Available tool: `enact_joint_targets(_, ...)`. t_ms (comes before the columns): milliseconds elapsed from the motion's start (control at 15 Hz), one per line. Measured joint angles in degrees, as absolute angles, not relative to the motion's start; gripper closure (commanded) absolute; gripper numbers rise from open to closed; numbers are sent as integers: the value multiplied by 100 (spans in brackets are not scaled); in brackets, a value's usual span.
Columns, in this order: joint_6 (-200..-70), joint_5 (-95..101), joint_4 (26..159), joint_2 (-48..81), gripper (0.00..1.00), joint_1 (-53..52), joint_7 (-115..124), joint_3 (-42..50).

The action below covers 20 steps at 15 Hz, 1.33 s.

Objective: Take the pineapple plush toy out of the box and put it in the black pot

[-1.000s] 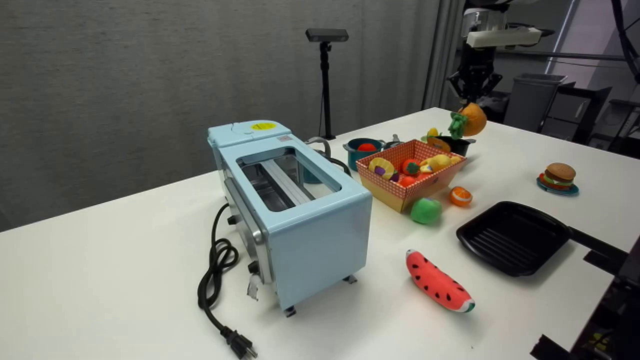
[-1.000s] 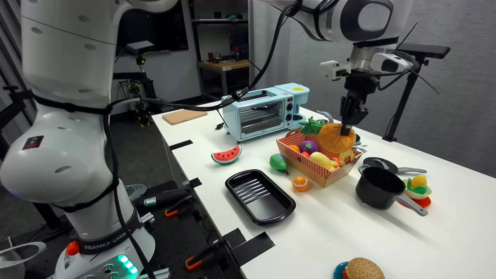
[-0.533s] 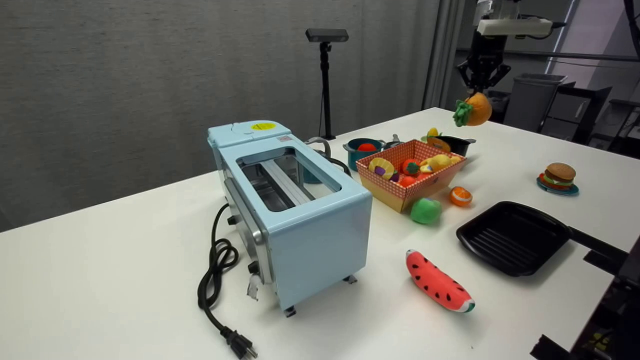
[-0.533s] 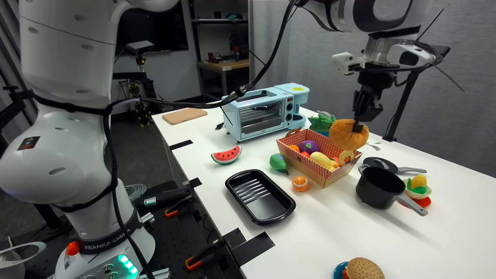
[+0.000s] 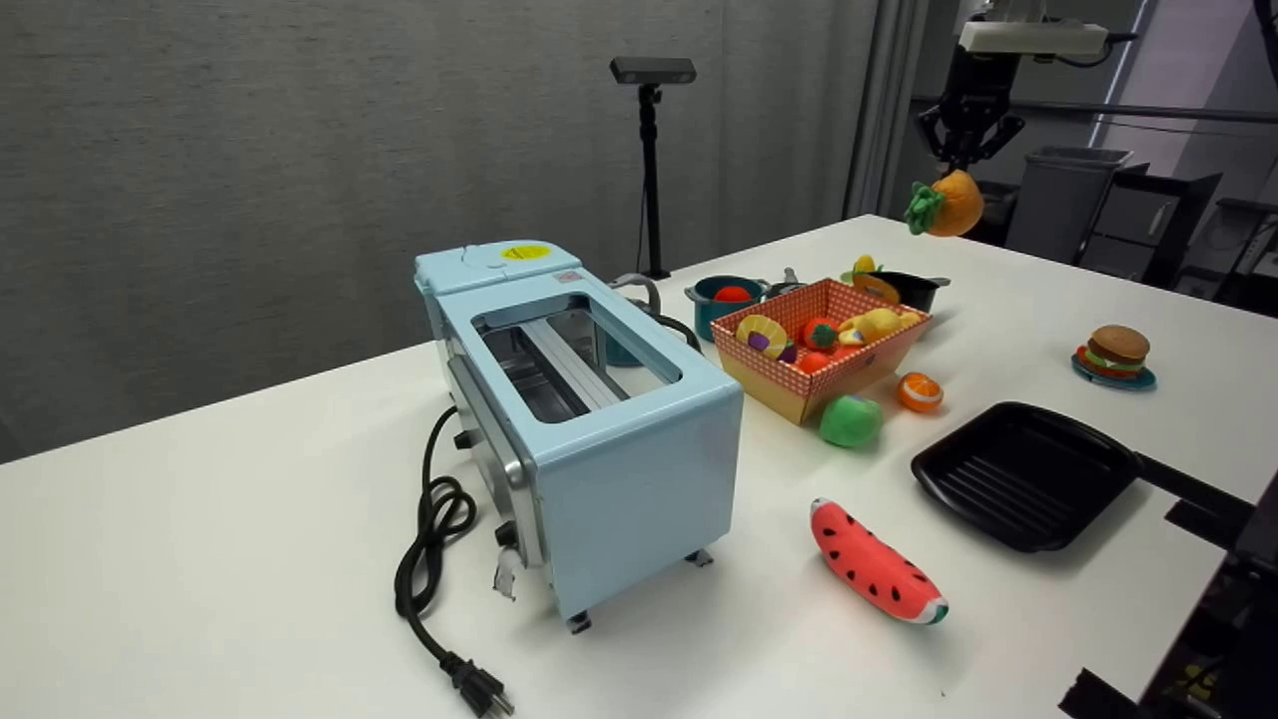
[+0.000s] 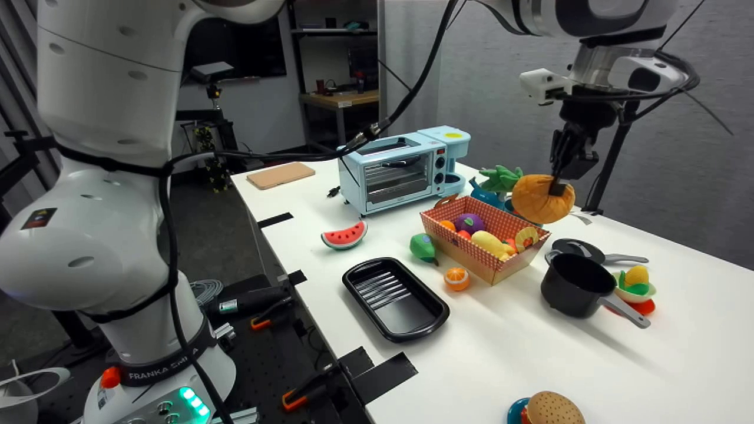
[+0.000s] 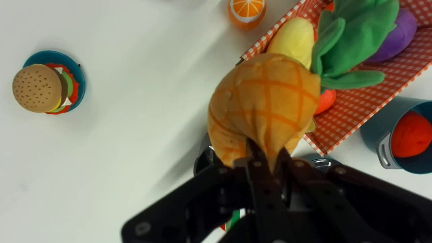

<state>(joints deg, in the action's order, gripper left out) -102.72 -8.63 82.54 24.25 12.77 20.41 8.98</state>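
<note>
The pineapple plush toy (image 5: 956,205) hangs in the air, orange with a green tuft; it also shows in an exterior view (image 6: 537,201) and the wrist view (image 7: 263,98). My gripper (image 6: 558,187) is shut on its orange body, pinching the cloth (image 7: 266,155). The box (image 6: 465,259), with red-checked lining, holds several toy foods; in the wrist view its lining (image 7: 364,104) lies partly beneath the tuft. The black pot (image 6: 568,294) stands upright beside the box, with nothing visible inside. In the wrist view the pot (image 7: 203,158) is mostly hidden behind the toy and fingers.
A lidded pan (image 6: 577,250) and a bowl with a lemon (image 6: 636,288) stand close to the pot. A teal pot (image 5: 724,300) stands behind the box. The toaster (image 5: 639,489), grill pan (image 6: 394,300), watermelon slice (image 6: 344,235), orange (image 6: 456,278) and burger (image 5: 1116,350) are on the table.
My gripper has risen with the pineapple toy and moved off from above the box, rightward in both exterior views. The box and pot have not moved.
</note>
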Motion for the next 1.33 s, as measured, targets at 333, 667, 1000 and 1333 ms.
enact_joint_targets(333, -10142, -1071, 7796, 2736, 97, 1386, 2041, 898)
enact_joint_targets(667, -10037, -1184, 7349, 3094, 97, 1469, 2041, 898)
enact_joint_targets(1000, -9872, -1185, 6899, 3467, 97, 1477, 2041, 886)
enact_joint_targets(1333, -9743, -1185, 6498, 3794, 97, 1477, 2041, 863)
